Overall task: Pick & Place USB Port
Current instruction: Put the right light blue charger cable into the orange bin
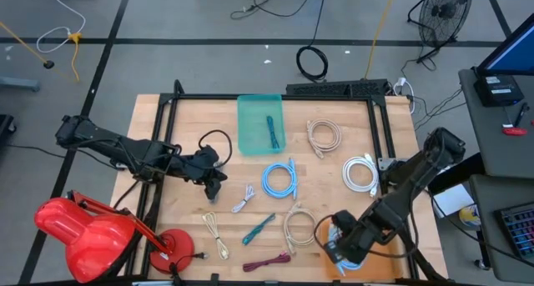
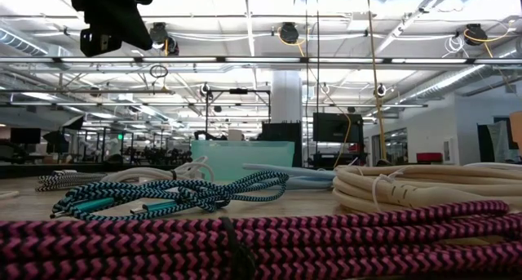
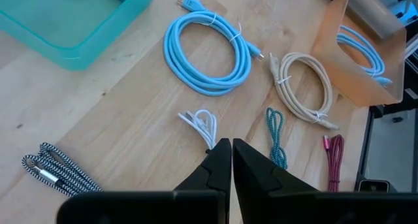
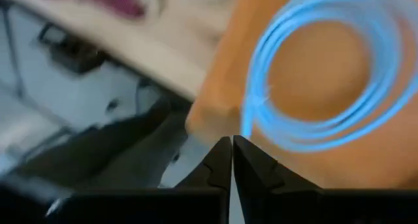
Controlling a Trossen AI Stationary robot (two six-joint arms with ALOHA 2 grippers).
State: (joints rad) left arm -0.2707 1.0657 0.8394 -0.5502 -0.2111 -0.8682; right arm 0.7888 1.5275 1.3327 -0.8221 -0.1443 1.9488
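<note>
The wooden surface carries a spread of coiled USB cables. At its far edge a teal bin already holds one dark teal cable; at the near right corner an orange tray holds a light blue cable.

Loose cables lie between them: a big light blue coil, a white coil, two beige coils, a teal braided cable, a magenta braided cable, a yellowish cable and a small white cable.

The left tool hovers above the surface, fingers pressed together and empty, with the small white cable just beyond its tips in the left wrist view. The right tool sits over the orange tray's edge, fingers likewise closed on nothing, the blue cable lying free below.

My reading is that both arms are between picks. The left one looks best placed for the next: it would need to spread its fingers, drop onto the small white cable, pinch the bundled strands, and carry them to a container.
</note>
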